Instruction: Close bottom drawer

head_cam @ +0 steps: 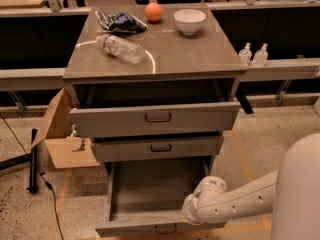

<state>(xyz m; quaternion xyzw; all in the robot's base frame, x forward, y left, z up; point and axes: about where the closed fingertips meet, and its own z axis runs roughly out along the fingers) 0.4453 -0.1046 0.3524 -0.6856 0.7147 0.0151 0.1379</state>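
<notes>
Bottom drawer point(150, 196) at the foot of the desk point(165, 59), pulled far out from it, with a small dark handle point(165, 229) in the middle of its front. Gripper point(190, 215) low before the desk, at the right front corner of this drawer as seen by the camera; it is shut; cannot tell if touching. Top drawer point(155, 118) and middle drawer point(157, 148) partly out. On the desk: lying plastic bottle point(120, 48), orange ball point(153, 11), white bowl point(189, 21), blue bag point(120, 21).

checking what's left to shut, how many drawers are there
3: top drawer pulled out, middle drawer slightly out, bottom drawer furthest out. The gripper is at the bottom drawer's right front corner.
</notes>
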